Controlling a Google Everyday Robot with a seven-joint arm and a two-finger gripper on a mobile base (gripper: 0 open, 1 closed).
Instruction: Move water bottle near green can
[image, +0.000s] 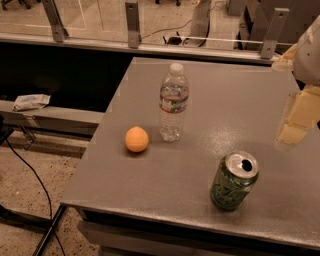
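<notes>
The water bottle (173, 102) bears a red-edged white label, print unreadable; the hand (298, 119) hovers right of it, fully open

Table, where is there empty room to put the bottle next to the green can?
Bare table lies left of the green can and behind it, toward the water bottle. The orange ball crowds the bottle's left side. The claw hangs over the right edge, beyond the can.
</notes>
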